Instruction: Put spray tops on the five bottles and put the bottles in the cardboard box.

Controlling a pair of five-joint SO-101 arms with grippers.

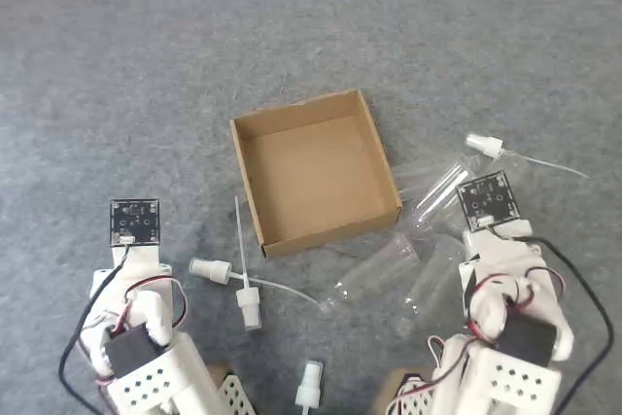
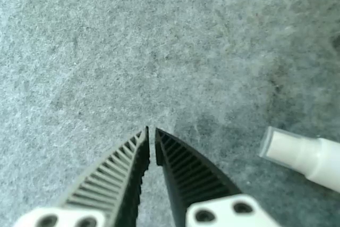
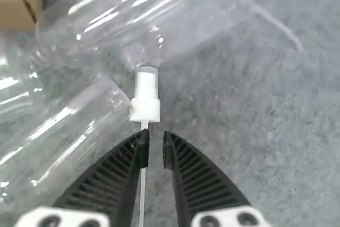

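Since no bottle yet wears a top and the cardboard box (image 1: 316, 172) lies empty, the task is judged at its first step: taking up a spray top. The next move calls for a grip on the top's body, not its thin tube, then carriage to a bottle neck.

- Worktop (image 1: 117, 94): grey carpet.
- Cardboard box: open, centre of the high view.
- Clear bottles (image 1: 377, 271): on their sides, clustered at 4 o'clock of the box, touching one another; count uncertain.
- Right pincer (image 3: 155, 137): at 4 o'clock of the box, jaws parted by a narrow gap. A spray top (image 3: 144, 99) lies just beyond the tips, among the bottles. Its dip tube (image 3: 142, 184) runs back through the gap alongside one jaw, seemingly unclamped.
- Left pincer (image 2: 151, 131): at 8 o'clock, jaws pressed almost together, holding nothing. A second spray top (image 2: 303, 155) lies near, apart.
- Loose spray tops (image 1: 250, 308): three at 6 to 8 o'clock of the box, one at 3 o'clock.
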